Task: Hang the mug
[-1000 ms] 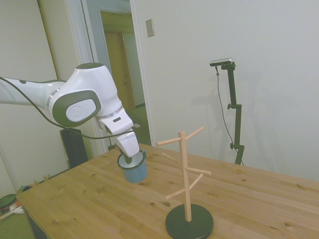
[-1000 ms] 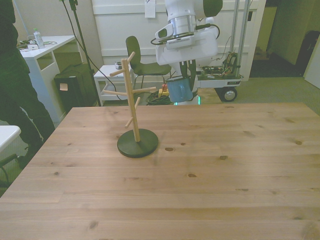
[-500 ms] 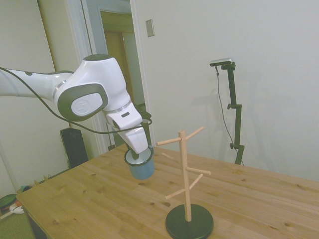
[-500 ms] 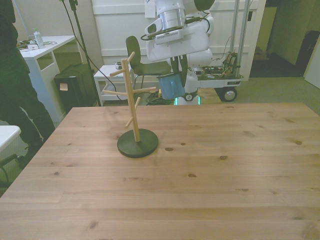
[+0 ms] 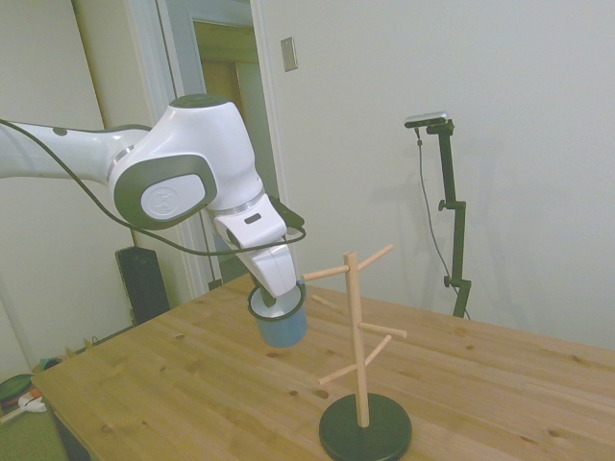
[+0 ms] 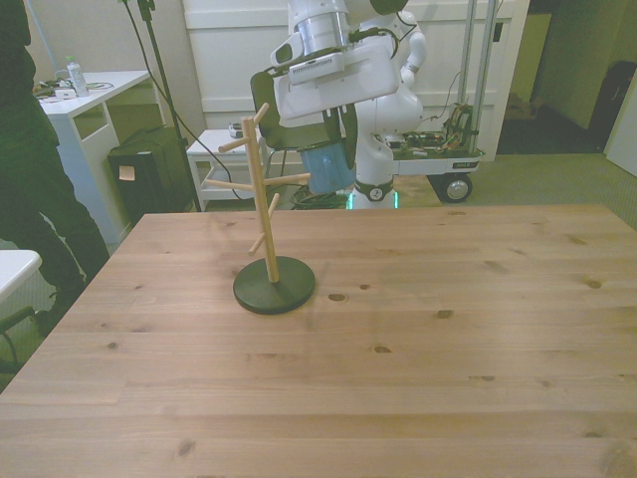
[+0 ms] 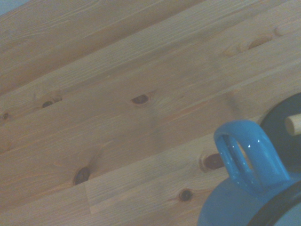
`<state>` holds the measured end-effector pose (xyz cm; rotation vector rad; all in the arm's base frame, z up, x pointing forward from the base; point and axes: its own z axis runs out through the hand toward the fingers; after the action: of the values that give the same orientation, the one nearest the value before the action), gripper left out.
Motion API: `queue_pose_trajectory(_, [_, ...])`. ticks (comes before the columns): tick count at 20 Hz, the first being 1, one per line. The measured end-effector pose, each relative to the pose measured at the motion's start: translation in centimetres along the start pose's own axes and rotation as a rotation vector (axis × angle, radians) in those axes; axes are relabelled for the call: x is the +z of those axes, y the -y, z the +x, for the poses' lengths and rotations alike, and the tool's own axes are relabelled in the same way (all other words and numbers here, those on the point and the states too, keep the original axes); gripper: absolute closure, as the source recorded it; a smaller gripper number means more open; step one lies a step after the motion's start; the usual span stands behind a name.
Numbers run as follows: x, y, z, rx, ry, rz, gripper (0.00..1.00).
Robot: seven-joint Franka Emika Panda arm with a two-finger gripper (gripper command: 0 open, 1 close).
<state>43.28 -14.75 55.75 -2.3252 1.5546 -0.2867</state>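
Since a second ago your gripper [image 5: 277, 300], closed on the mug [image 5: 281, 321], has carried it toward the peg stand [image 5: 358, 331]. It now hangs in the air just beside the stand's upper pegs, clear of the table [image 5: 192, 384]. You judge the handle [image 7: 247, 155] nearly lined up, hanging not yet done.

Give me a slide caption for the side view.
Franka gripper carries the blue mug above the wooden table, close beside the peg stand where it will hang.
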Motion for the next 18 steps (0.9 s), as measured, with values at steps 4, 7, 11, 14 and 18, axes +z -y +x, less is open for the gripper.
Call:
queue_pose_trajectory(4, [0.5,0.0,0.5,-0.001,0.005,-0.006,1.00])
queue_pose_trajectory(7, [0.4,0.2,0.8,-0.002,0.004,-0.003,1.00])
queue_pose_trajectory(11, [-0.2,-0.3,1.6,0.008,0.005,0.013,1.00])
queue_pose_trajectory(14, [-0.6,-0.9,2.2,0.013,0.009,0.015,1.00])
queue_pose_trajectory(18, [-1.0,-1.1,2.6,0.014,0.010,0.021,1.00])
